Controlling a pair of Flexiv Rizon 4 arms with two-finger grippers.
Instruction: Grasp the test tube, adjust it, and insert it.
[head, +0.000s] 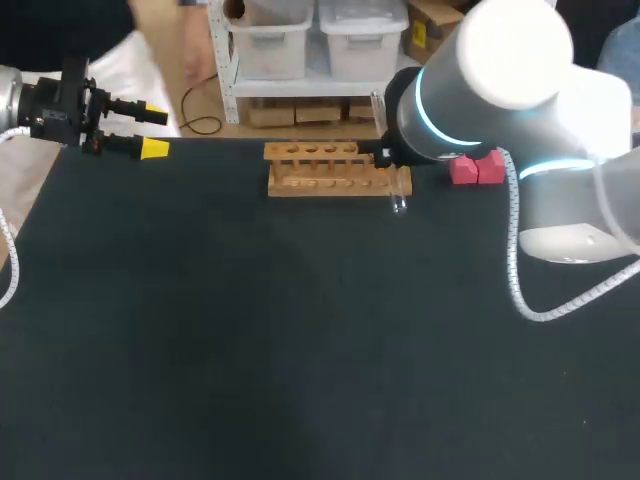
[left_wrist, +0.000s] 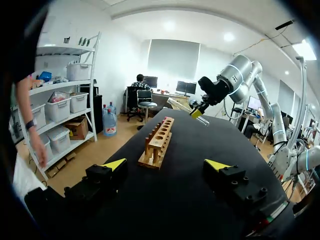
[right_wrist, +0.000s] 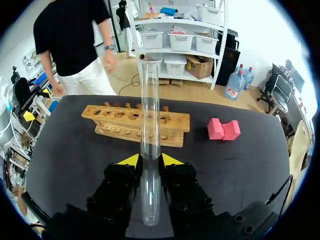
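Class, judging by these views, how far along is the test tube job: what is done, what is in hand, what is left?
Done: the grasp; the right tool is shut on the test tube. In hand: adjusting; the tube is held aloft beside the wooden rack, near its end. Left: inserting; the rack's visible holes look empty. The left tool is open, well apart.

One test tube (right_wrist: 149, 100), one wooden rack (right_wrist: 115, 122), two pink blocks (right_wrist: 216, 129), two tools: left tool (left_wrist: 165, 164), right tool (right_wrist: 150, 160)

A clear glass test tube (right_wrist: 150, 100) was clamped in the right gripper (right_wrist: 150, 160), with a holed wooden rack (right_wrist: 120, 126) at its twelve o'clock.
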